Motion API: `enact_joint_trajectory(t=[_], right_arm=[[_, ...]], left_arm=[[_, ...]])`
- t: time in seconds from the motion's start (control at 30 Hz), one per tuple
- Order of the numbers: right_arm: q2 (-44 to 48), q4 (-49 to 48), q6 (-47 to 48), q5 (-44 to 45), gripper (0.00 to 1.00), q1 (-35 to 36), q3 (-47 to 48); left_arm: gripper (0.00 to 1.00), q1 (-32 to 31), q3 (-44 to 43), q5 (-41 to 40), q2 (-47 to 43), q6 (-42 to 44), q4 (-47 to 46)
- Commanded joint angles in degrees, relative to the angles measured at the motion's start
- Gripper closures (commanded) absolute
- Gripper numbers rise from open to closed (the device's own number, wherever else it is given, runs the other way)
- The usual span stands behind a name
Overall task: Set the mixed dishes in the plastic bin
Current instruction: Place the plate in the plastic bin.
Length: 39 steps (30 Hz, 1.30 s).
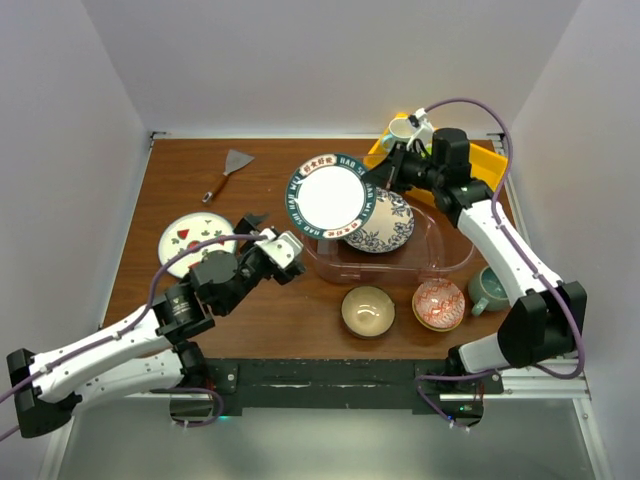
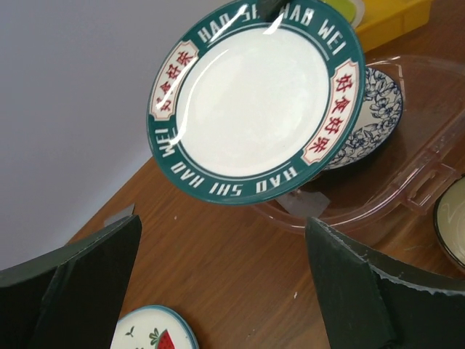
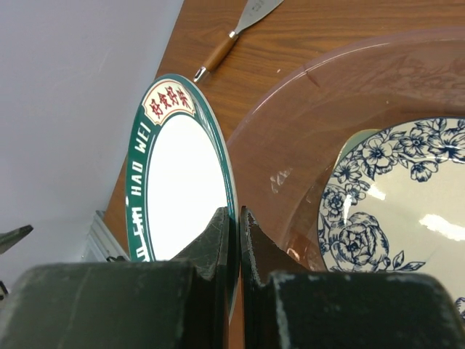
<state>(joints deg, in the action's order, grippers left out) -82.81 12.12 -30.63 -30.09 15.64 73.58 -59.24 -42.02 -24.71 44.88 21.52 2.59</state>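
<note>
My right gripper (image 1: 387, 180) (image 3: 236, 215) is shut on the rim of the dark-green lettered plate (image 1: 327, 197) (image 2: 254, 102) (image 3: 178, 174). It holds that plate tilted in the air over the left edge of the clear plastic bin (image 1: 400, 268) (image 2: 396, 190) (image 3: 320, 109). The blue floral plate (image 1: 385, 224) (image 2: 369, 116) (image 3: 399, 196) lies inside the bin. My left gripper (image 1: 265, 232) (image 2: 225, 291) is open and holds nothing, just right of the white fruit-marked plate (image 1: 188, 240) (image 2: 149, 334). In front of the bin stand the tan bowl (image 1: 367, 310), the red-patterned bowl (image 1: 439, 304) and the grey-teal mug (image 1: 490, 288).
A yellow tray (image 1: 488, 160) with a white mug (image 1: 405, 128) sits at the back right behind the bin. A scraper with a wooden handle (image 1: 228, 172) (image 3: 240, 25) lies at the back left. Walls close in the table on three sides.
</note>
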Motion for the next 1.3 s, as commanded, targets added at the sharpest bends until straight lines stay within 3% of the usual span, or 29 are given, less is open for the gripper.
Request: enact_joint_trajectory(t=[0.0, 0.17, 0.7, 1.13, 1.27], right_arm=[[4.31, -5.44, -0.22, -3.05, 1.00, -1.40, -0.45], [5.55, -6.05, 0.14, -4.10, 1.00, -2.89, -2.03], [9.06, -7.28, 1.45, -7.18, 1.00, -8.17, -5.73], [10.56, -7.20, 2.95, -10.08, 1.00, -13.61, -9.15], [11.09, -8.34, 3.12, -10.87, 1.00, -15.37, -10.91]], left_arm=[[0.00, 3.51, 0.97, 1.15, -2.25, -3.23, -0.75], [0.00, 11.50, 1.24, 7.03, -3.66, -6.04, -0.30], [0.00, 24.61, 1.68, 11.35, -3.93, -13.34, 2.42], [0.00, 46.04, 3.17, 23.55, -1.29, -27.13, 4.44], [0.00, 47.73, 4.05, 23.74, 0.12, -28.20, 4.53]])
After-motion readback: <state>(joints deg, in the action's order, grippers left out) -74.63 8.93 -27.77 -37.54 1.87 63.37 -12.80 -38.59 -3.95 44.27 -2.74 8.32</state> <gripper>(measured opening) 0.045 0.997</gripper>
